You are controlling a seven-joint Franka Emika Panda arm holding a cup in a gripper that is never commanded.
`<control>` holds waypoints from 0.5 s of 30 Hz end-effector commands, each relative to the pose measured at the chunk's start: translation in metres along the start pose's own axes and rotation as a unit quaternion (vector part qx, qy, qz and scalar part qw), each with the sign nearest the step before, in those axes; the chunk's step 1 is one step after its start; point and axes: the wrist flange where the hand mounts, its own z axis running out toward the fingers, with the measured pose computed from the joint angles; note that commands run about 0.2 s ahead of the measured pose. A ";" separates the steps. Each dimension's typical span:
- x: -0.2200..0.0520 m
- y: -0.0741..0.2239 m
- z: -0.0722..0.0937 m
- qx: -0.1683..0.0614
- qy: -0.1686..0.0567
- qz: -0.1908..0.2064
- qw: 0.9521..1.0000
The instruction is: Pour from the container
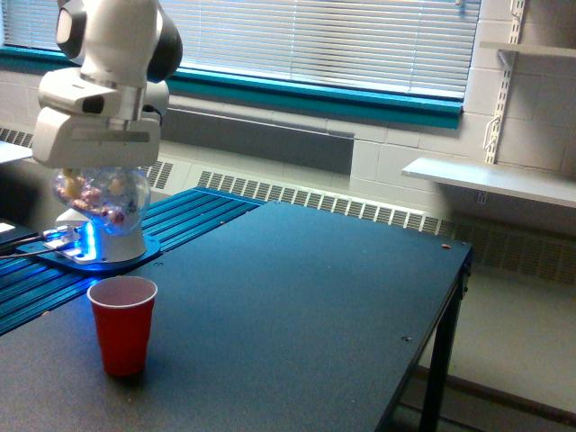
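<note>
1. The gripper [99, 171] hung from the white arm [112, 54], its fingers hidden behind the hand's housing; it carried the container [99, 198], but how far the fingers were spread could not be made out.
2. The container, clear plastic, sat directly under the gripper, held in the air with pink, red and tan pieces showing through its wall. Its exact tilt could not be judged.
3. Below the container, and slightly toward the exterior view's right, a red cup [123, 324] stood upright on the dark table [297, 306], apart from the container, with its whitish inside visible at the rim.
4. Behind the container stood the arm's white base [103, 238], lit blue at its foot, on a ribbed blue surface [189, 216].
5. Farther behind were a window with blinds [333, 40] and a white shelf [490, 180] toward the exterior view's right.
</note>
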 end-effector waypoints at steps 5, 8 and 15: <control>0.002 0.021 0.015 0.000 -0.038 0.027 0.999; 0.004 0.022 0.019 0.002 -0.047 0.028 0.999; 0.012 0.025 0.024 0.009 -0.062 0.035 0.997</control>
